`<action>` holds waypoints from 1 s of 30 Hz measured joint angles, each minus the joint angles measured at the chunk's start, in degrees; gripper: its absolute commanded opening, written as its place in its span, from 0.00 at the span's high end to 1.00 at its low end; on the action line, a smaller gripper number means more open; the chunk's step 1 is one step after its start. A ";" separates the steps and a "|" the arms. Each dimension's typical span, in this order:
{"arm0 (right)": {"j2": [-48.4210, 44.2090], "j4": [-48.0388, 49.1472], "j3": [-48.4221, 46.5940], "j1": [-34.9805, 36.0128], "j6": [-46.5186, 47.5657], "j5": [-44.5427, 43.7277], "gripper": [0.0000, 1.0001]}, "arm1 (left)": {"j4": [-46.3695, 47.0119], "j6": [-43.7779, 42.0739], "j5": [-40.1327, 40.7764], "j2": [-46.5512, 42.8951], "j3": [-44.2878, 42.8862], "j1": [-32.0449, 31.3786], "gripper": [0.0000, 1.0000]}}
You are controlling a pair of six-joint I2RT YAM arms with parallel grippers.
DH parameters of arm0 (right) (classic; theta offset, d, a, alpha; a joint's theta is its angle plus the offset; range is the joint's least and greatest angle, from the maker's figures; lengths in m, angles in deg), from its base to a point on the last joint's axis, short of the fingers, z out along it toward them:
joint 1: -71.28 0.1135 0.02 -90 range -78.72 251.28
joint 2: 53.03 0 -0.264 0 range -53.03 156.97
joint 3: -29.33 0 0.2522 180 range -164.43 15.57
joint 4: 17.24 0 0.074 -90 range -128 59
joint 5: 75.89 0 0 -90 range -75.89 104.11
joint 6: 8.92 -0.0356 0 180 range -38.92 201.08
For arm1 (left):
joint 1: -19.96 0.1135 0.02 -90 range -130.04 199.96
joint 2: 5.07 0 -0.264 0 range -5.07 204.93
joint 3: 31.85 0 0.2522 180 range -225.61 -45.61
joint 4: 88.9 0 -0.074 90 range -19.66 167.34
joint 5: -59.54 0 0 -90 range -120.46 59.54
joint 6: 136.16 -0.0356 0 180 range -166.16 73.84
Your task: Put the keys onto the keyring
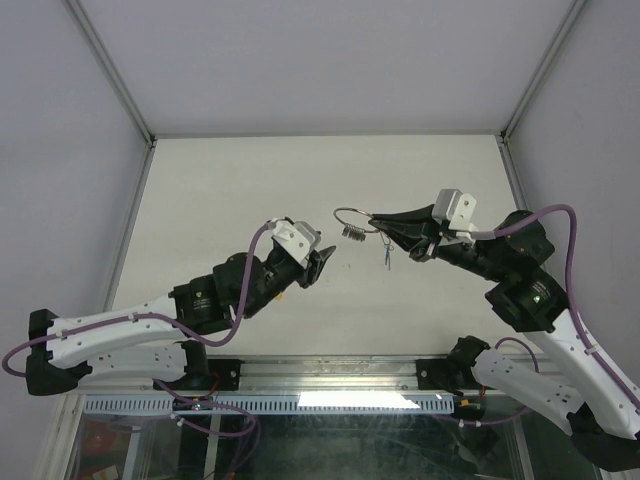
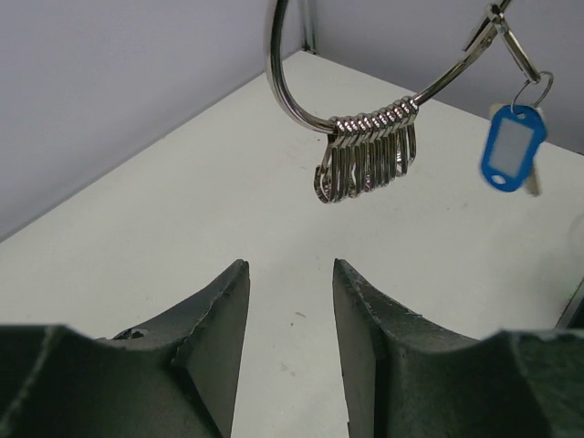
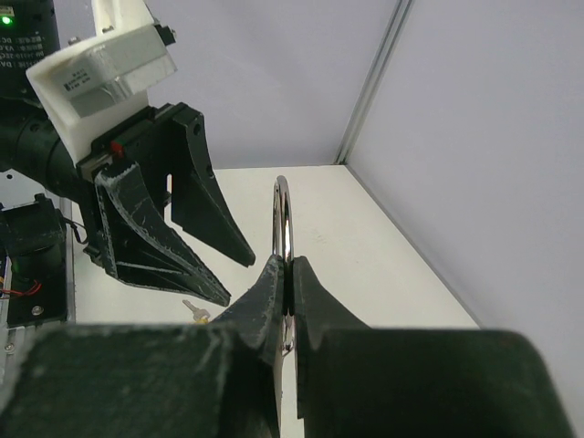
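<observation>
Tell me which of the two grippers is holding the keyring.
The right gripper: it is pinched shut on the keyring. The left gripper stands open and empty, apart from it.

Left tool [image 1: 324,256] with jaws apart, opposite the right tool [image 1: 376,221], its jaws tight together, both arms aloft

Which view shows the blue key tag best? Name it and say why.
Left wrist: the blue key tag hangs large and clear from the keyring. Top external shows only a tiny blue sliver; right wrist does not show it.
</observation>
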 measured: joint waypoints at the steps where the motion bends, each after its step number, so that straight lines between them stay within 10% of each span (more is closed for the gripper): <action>1: 0.00 0.00 0.00 0.00 -0.07 0.00 1.00 | -0.07 0.00 0.00 0.42 -0.02 -0.02 0.61; 30: 0.00 0.42 0.00 0.00 -2.47 -0.57 1.00 | 7.28 -0.46 -1.84 2.80 -0.90 -0.09 0.70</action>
